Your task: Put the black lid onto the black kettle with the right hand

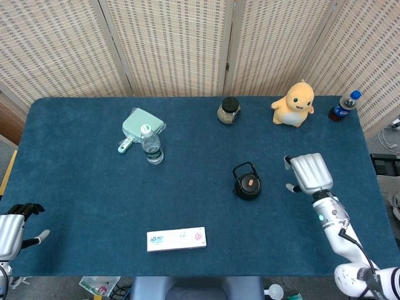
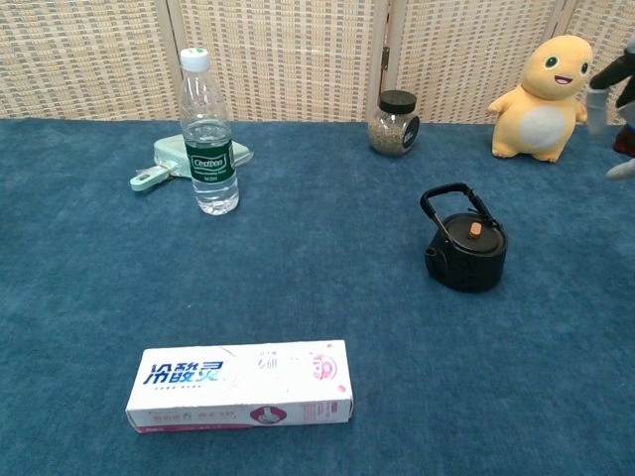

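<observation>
Lid (image 1: 250,182) sits on kettle (image 1: 247,185), mid-surface (image 1: 94,181). Right robot hand (image 1: 309,173) just right of kettle, empty, fingers apart. Left robot hand (image 1: 15,219) at surface's left edge, fingers curled, empty.

Water bottle (image 2: 208,139), jar (image 2: 394,123), toothpaste box (image 2: 240,385)

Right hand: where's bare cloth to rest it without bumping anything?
The right hand has bare cloth all around it, between the black kettle and the table's right edge. The wide middle strip from the kettle to the water bottle is free too. It's crowded along the back: jar, yellow toy, soda bottle.
</observation>
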Motion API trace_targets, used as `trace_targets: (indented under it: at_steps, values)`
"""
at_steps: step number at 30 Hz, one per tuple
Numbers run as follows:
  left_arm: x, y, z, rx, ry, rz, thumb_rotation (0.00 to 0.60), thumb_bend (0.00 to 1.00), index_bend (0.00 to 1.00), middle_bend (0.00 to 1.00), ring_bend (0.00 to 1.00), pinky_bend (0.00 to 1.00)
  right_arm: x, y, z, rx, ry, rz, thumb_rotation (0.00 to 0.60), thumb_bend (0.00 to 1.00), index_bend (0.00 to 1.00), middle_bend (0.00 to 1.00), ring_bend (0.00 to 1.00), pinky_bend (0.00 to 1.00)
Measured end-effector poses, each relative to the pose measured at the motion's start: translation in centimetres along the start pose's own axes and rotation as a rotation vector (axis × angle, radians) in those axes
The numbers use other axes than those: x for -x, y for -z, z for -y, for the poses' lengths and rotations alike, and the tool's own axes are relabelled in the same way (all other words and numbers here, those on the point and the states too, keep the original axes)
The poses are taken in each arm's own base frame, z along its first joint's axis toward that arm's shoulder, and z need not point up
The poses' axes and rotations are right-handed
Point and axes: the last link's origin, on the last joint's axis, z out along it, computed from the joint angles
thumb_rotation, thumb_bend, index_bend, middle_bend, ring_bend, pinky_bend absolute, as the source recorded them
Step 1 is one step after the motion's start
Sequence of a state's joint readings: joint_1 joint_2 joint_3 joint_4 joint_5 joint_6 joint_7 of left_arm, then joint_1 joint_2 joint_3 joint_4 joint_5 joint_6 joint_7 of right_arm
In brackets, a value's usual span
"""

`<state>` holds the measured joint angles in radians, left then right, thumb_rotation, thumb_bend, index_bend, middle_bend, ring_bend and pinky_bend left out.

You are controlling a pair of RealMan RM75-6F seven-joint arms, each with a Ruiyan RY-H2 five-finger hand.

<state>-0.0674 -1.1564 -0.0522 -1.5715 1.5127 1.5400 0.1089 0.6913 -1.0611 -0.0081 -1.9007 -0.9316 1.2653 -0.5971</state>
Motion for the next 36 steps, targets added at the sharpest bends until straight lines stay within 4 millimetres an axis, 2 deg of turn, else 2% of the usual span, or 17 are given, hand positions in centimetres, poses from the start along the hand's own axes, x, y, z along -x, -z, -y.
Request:
trace_targets:
  at_steps: [8, 13, 19, 25, 36]
  values:
    - [0.3, 0.0, -0.3, 0.007, -0.011, 0.009, 0.600, 0.06, 0.43, 0.48, 0.40, 0.70, 1.1, 5.7, -2.9, 0.061, 0.000, -0.072, 0.600, 0.05, 0.56, 0.63, 0.61, 0.73]
    - [0.4, 0.0, -0.4, 0.010, -0.013, 0.011, 0.600, 0.06, 0.43, 0.48, 0.40, 0.70, 2.1, 9.4, -4.2, 0.081, -0.047, -0.117, 0.600, 0.05, 0.57, 0.63, 0.61, 0.71]
    - [0.3, 0.0, -0.3, 0.001, -0.010, 0.012, 0.600, 0.06, 0.43, 0.48, 0.40, 0.70, 4.0, 12.7, -6.2, 0.137, -0.102, -0.158, 0.600, 0.05, 0.60, 0.63, 0.61, 0.71]
    - [0.5, -0.2, -0.3, 0.000, -0.011, 0.020, 0.600, 0.06, 0.43, 0.48, 0.40, 0.70, 5.8, 14.7, -8.2, 0.214, -0.154, -0.192, 0.600, 0.05, 0.60, 0.63, 0.61, 0.71]
    - [1.0, -0.6, -0.7, 0.020, -0.017, 0.040, 0.600, 0.06, 0.43, 0.48, 0.40, 0.70, 6.0, 15.0, -9.5, 0.213, -0.217, -0.191, 0.600, 0.05, 0.60, 0.63, 0.61, 0.71]
